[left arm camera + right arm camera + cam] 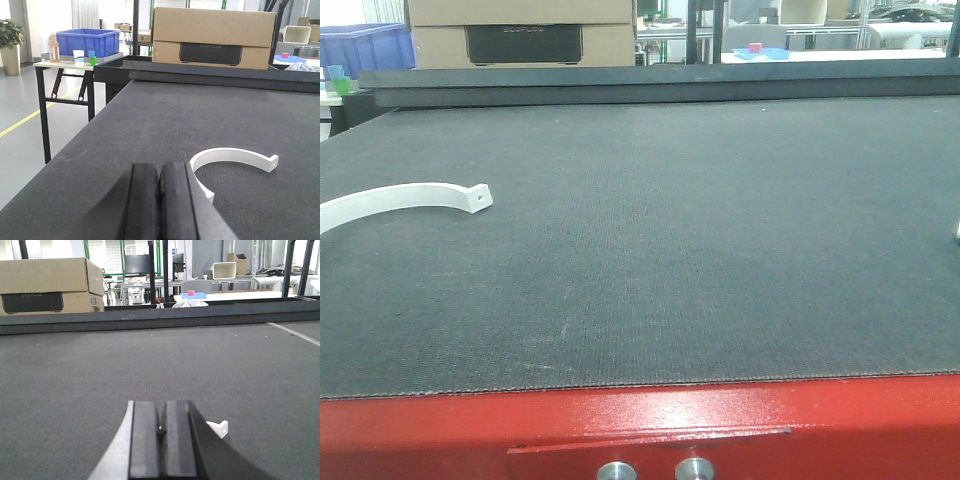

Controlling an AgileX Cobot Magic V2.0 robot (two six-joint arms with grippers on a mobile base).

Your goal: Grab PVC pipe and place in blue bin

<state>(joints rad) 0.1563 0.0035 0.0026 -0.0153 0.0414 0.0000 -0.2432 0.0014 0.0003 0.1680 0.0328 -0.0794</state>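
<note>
The PVC pipe [400, 200] is a slim white arc lying flat on the dark mat at the far left, its squared end with a small hole pointing right. In the left wrist view the pipe [230, 155] curves just ahead and to the right of my left gripper [160, 167], which is shut and empty; its near end lies beside the right finger. The blue bin [87, 42] sits on a side table beyond the mat's left edge, also seen as the bin [360, 45]. My right gripper [161, 405] is shut. A white squared end with a hole [220, 429] peeks out beside its right finger.
A cardboard box [212, 37] stands behind the raised black back rail [650, 85]. Small cups and a bottle [82, 56] share the side table with the bin. The mat ends at a red front edge [640, 420]. Neither arm shows in the front view.
</note>
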